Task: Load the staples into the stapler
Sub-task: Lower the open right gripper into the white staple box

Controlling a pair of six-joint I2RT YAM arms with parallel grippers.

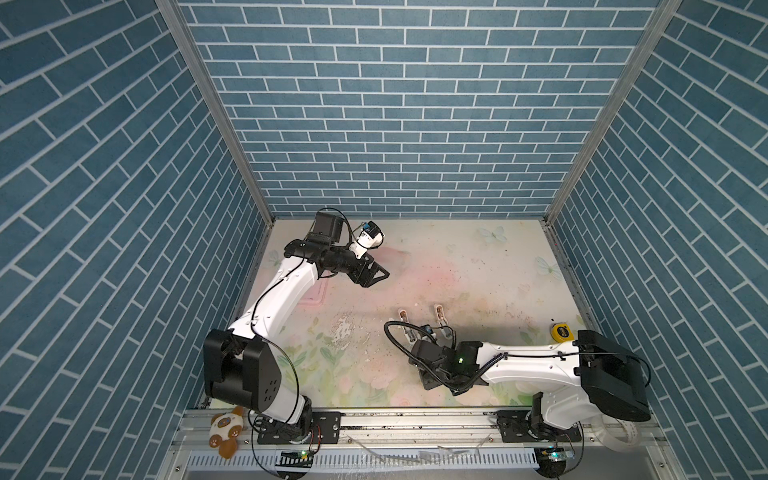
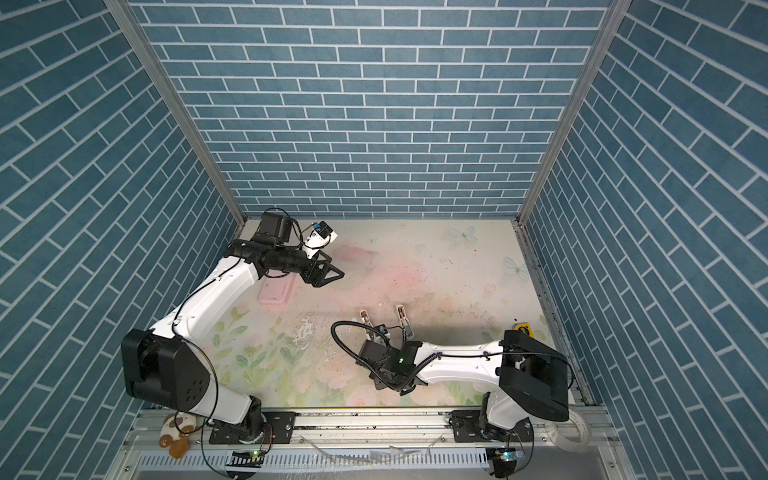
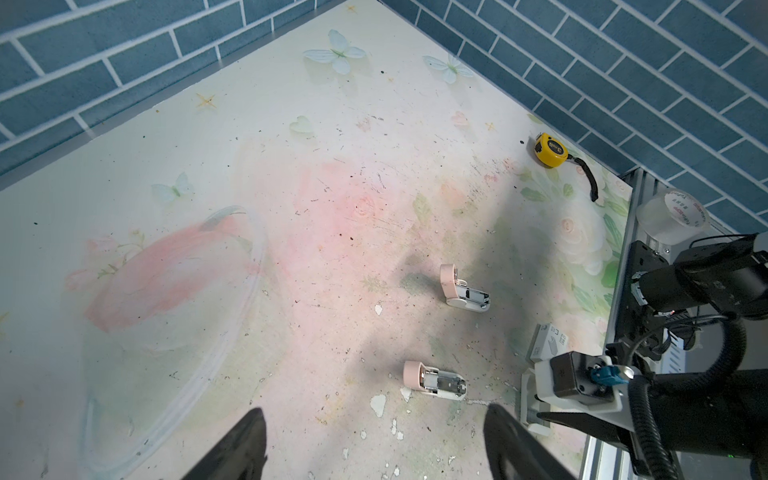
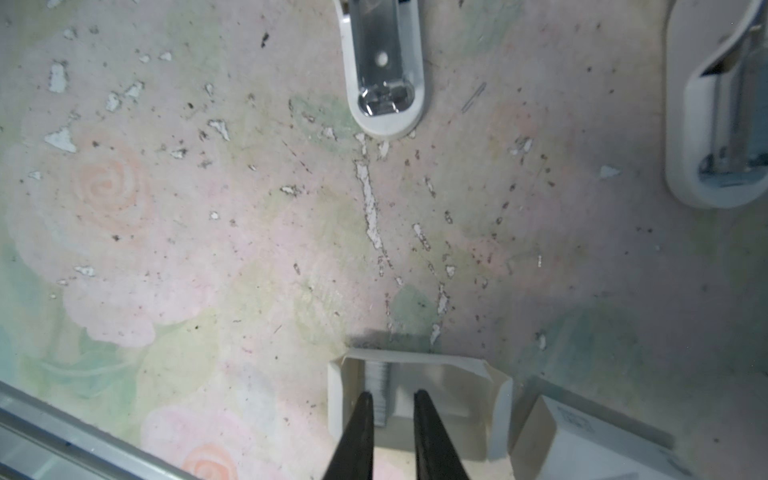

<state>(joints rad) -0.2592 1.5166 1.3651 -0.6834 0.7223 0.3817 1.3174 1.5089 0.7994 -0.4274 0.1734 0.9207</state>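
Fingers, left [image 3: 237, 449]: wide apart, empty, 10 o'clock on desk [image 1: 478, 266].
Fingers, right [image 4: 359, 440]: nearly together astride staples [image 4: 379, 382]; grip unclear.

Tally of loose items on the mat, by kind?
Open pink-and-white staplers: 2
Staple tray: 1
White staple box sleeve: 1
Yellow tape measure: 1
Pink rectangular tray: 1
Total: 6
Not counted: clear round outline, can't tell what it is.
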